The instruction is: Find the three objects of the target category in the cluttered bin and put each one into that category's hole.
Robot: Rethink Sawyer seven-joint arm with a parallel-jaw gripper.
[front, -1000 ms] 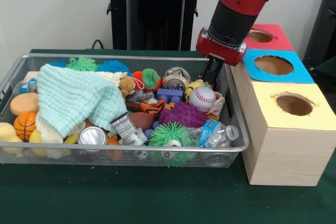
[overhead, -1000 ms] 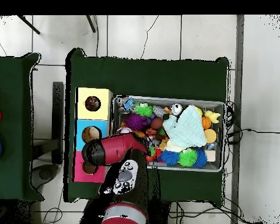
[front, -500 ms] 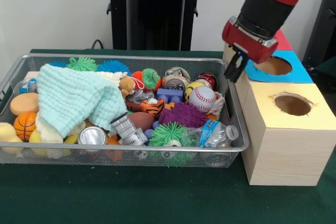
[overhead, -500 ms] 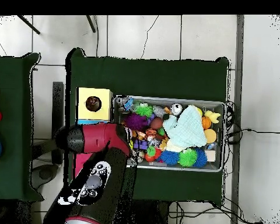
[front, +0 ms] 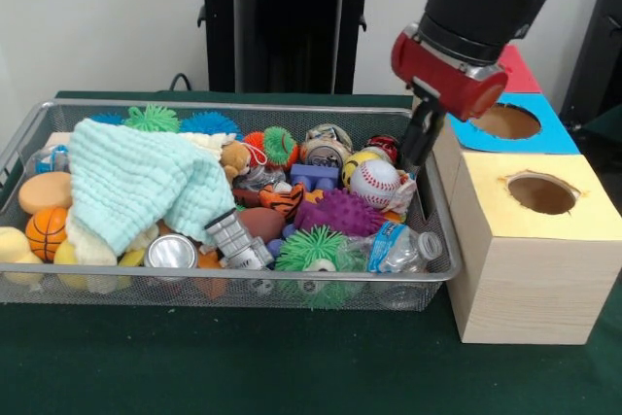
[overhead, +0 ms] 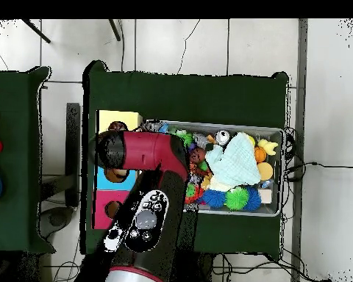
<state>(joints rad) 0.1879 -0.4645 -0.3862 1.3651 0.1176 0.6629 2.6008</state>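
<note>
the gripper [front: 420, 143] is hanging over the wire bin's [front: 439, 230] right end — finger state cannot be determined — while the baseball [front: 375, 182] is lying just beside it among the clutter.

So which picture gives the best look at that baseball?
The front view. The baseball sits in plain sight at the bin's right end, red stitching visible, beside the purple spiky ball. In the overhead view the red arm covers that end of the bin, hiding the baseball.
</note>
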